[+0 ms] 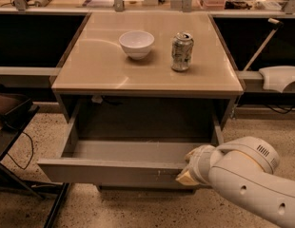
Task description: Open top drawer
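One open top drawer [109, 171], jaws at its front's right end.

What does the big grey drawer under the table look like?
The drawer is a wide grey box with a flat front and no handle, and it looks like painted metal. Small pale scratches mark the front, right of the middle. It stands pulled far out from under the tan table, level, and nothing shows inside it. The robot's claw sits at the right end of the front panel and seems to touch it.
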{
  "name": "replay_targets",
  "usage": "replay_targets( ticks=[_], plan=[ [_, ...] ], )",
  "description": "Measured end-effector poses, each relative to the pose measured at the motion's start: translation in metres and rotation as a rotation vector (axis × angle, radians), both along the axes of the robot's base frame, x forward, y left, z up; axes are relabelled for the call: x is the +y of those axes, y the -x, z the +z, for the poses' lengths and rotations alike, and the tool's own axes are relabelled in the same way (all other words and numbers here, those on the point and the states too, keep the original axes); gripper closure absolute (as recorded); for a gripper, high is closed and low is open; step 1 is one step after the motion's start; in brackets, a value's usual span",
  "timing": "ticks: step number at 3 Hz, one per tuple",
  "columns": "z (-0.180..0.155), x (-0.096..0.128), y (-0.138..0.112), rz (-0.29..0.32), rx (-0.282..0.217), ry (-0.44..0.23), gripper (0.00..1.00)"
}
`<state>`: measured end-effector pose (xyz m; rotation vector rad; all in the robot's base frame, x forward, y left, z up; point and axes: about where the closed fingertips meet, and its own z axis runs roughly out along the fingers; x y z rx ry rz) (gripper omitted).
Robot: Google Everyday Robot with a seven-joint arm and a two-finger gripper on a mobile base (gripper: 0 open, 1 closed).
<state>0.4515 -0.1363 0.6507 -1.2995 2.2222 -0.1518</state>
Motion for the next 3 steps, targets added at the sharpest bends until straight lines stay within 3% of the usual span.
replay_targets(
  ticks=[2, 3],
  plan=[
    [0.0, 0.0, 0.0, 0.0, 0.0, 0.0, 0.11],
    [0.0001, 0.0, 0.0, 0.0, 0.0, 0.0, 0.0]
  ],
)
